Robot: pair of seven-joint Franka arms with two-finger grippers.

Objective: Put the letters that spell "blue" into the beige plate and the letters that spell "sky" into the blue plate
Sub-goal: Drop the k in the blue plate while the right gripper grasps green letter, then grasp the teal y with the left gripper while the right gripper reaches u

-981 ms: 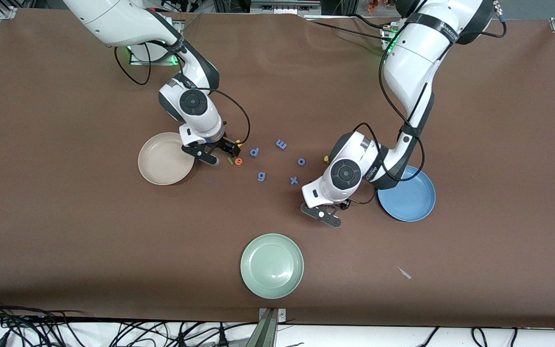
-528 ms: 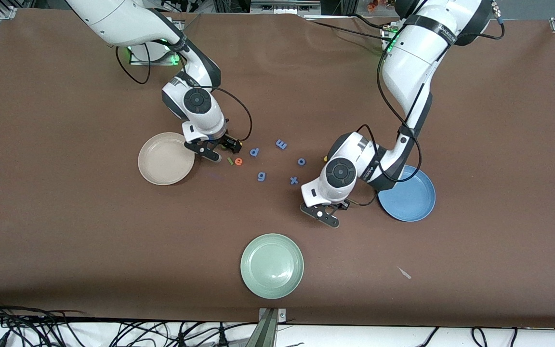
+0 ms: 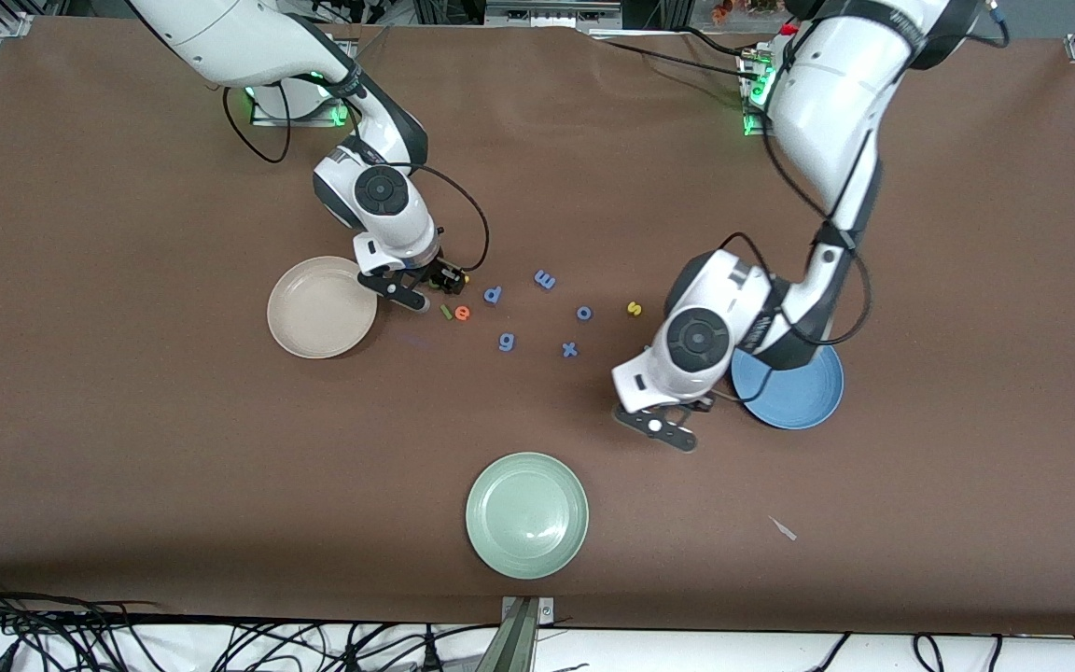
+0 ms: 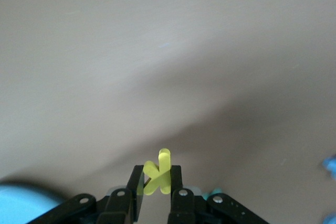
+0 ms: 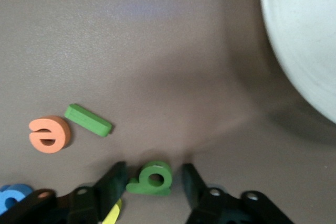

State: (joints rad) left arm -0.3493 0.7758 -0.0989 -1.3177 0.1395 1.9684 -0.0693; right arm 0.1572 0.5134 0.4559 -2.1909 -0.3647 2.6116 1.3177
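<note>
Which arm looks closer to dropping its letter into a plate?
Left. Its jaws are shut on the yellow k, beside the blue plate. The right arm's jaws only straddle the green b on the table, not gripping yet.

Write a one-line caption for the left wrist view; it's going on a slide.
Left gripper shut on the yellow k, lifted above the brown table.

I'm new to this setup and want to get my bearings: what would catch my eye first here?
The left gripper, over the table beside the blue plate, is shut on a yellow k. The right gripper sits low beside the beige plate, its fingers either side of the dark green b. Blue letters lie scattered mid-table, with a pale green plate nearest the front camera.
</note>
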